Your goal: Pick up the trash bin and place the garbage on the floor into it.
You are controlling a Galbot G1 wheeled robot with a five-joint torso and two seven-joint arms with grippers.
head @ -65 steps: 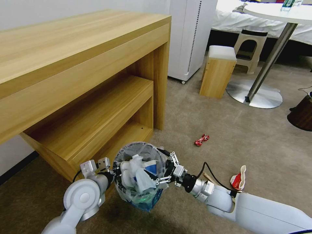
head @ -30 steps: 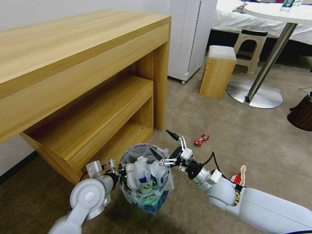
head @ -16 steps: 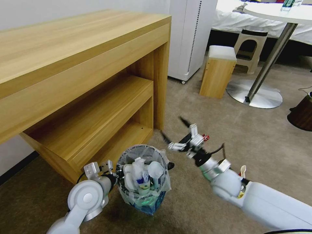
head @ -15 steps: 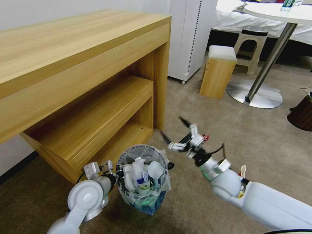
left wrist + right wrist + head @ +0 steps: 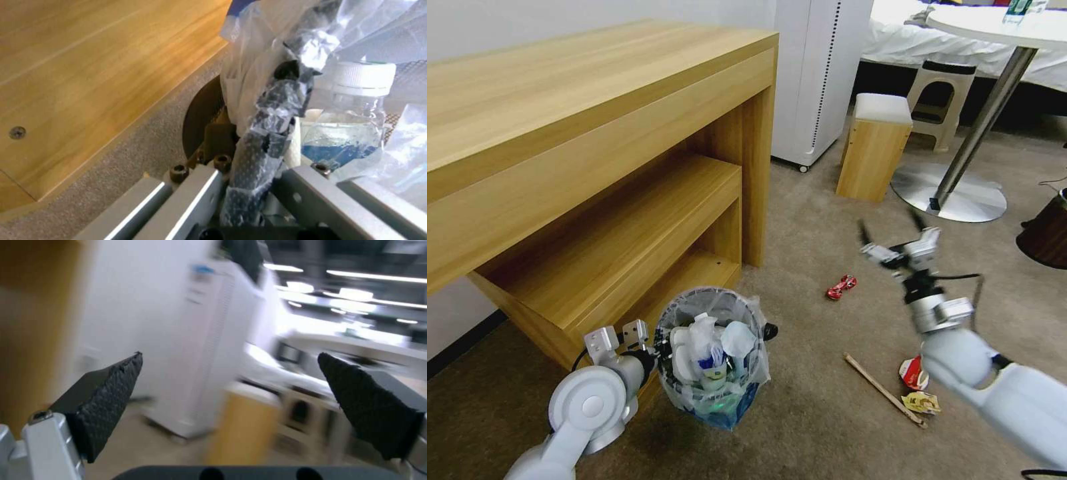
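Observation:
The trash bin point(image 5: 714, 353), a dark wire bin lined with a clear bag, hangs just above the beige floor point(image 5: 800, 240), stuffed with white tissue, cups and a bottle point(image 5: 351, 113). My left gripper point(image 5: 652, 352) is shut on the bin's near-left rim point(image 5: 267, 133), pinching wire and bag together. My right gripper point(image 5: 892, 235) is raised off to the right of the bin, open and holding nothing; its black fingertips point(image 5: 104, 396) stand wide apart. Garbage on the floor: a red wrapper point(image 5: 841, 287), a wooden stick point(image 5: 884, 398), a crushed red paper cup point(image 5: 912, 373) and a yellowish wrapper point(image 5: 922, 402).
A wooden desk point(image 5: 594, 133) with a low shelf stands close behind the bin. Farther back are a white cabinet point(image 5: 817, 73), a wooden stool point(image 5: 874, 143), a plastic step stool point(image 5: 940, 100) and a round table's metal base point(image 5: 950, 193). A brown bin point(image 5: 1047, 233) sits at the right edge.
My right gripper has left the bin, then risen and swung far right. The stick and wrappers under that arm have come into sight. The bin has shifted slightly left.

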